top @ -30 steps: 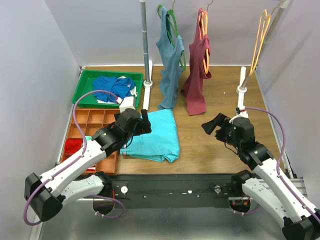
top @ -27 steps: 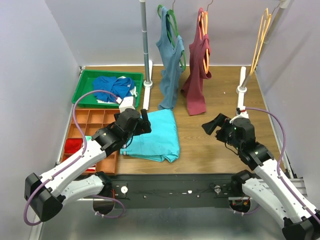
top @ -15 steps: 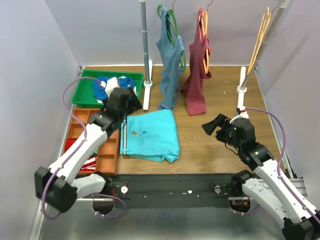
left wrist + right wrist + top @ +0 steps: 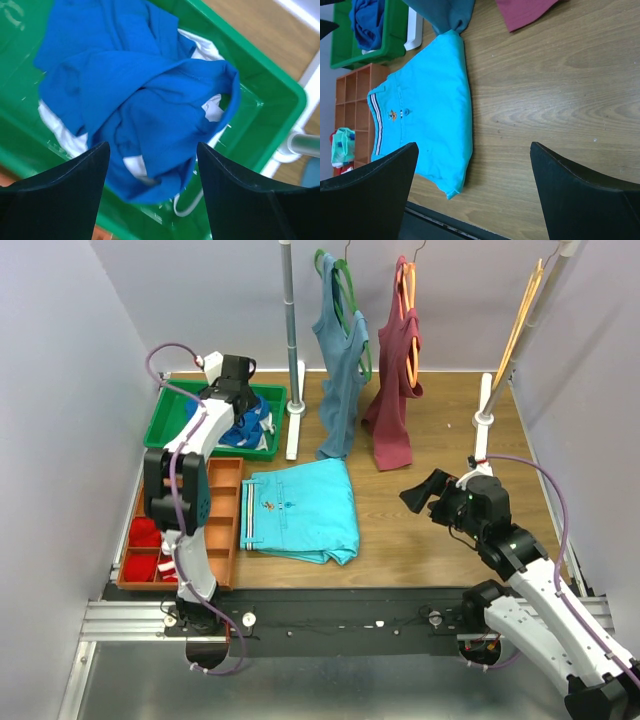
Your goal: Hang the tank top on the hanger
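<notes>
Left wrist view: our left gripper (image 4: 150,150) has its fingers spread, empty, poised over the crumpled royal blue tank top (image 4: 145,95) in the green plastic bin (image 4: 270,115). We judge this the pick-up step: next, descend and pinch a strap. The right gripper (image 4: 474,147) is also splayed, idle. The thin light-orange plastic hanger (image 4: 522,315) hangs back right.

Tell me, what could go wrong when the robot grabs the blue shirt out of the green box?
1. The tank top lies bunched up with white cloth mixed in, so the open left gripper might pinch both and pull the white piece out of the green bin too.
2. The hanger hangs far across the table, and a crumpled top may snag or slip on the way there.
</notes>
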Tool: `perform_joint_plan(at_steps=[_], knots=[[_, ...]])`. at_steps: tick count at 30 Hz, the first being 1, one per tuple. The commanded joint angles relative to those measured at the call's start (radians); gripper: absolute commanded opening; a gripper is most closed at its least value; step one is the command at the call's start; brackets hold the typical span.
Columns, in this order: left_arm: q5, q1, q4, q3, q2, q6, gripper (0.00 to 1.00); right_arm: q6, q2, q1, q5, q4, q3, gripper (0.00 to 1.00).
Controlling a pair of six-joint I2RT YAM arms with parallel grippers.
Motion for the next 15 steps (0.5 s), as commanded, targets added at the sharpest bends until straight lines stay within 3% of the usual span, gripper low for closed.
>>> perform_joint_plan(at_steps=[1,5,15], knots=[[0.074,-0.004,0.02,0.088,0.11,0.128,0.77,-0.034,-0.012,0.003,-0.014,0.012,0.03,1.0],[0.114,-0.014,0.101,0.065,0.118,0.157,0.73,-0.052,0.005,0.003,-0.012,0.012,0.027,1.0],[0.134,-0.05,0.123,0.1,0.216,0.184,0.65,-0.035,0.032,0.004,-0.035,0.052,-0.007,1.0]])
